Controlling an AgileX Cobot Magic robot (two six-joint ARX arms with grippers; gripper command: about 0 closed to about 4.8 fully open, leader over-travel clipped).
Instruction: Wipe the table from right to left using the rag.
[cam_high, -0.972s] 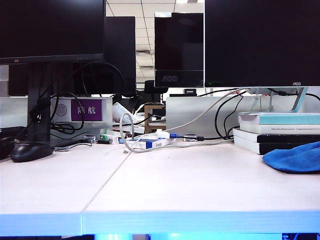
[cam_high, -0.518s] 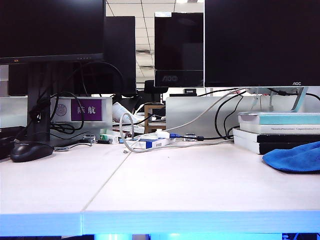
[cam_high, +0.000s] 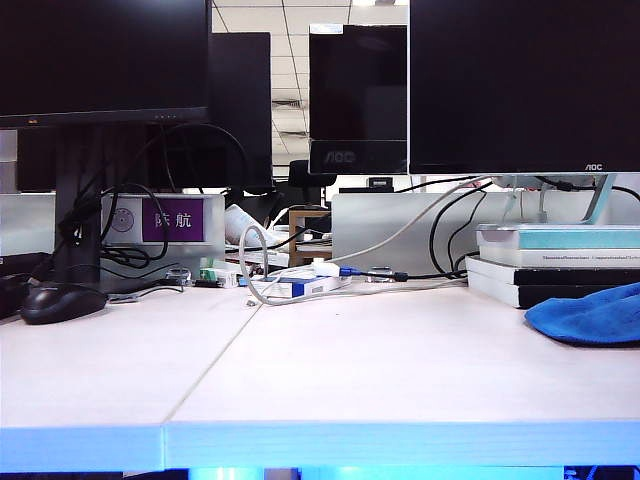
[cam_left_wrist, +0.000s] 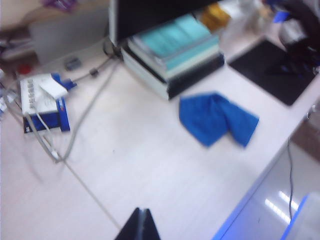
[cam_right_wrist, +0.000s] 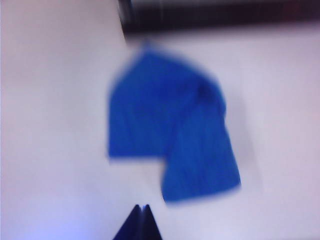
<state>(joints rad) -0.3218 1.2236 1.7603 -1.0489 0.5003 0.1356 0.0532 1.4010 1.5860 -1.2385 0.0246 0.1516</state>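
Observation:
The blue rag lies crumpled at the right end of the white table, in front of a stack of books. Neither arm shows in the exterior view. In the left wrist view the rag lies spread on the table near its edge, well away from my left gripper, whose black tips are pressed together over bare table. In the blurred right wrist view the rag lies below, close ahead of my right gripper, which is shut and empty above the table.
A black mouse rests at the far left. Monitors stand along the back. Cables and a white-and-blue box crowd the back centre. A seam crosses the table. A black mat lies beyond the books.

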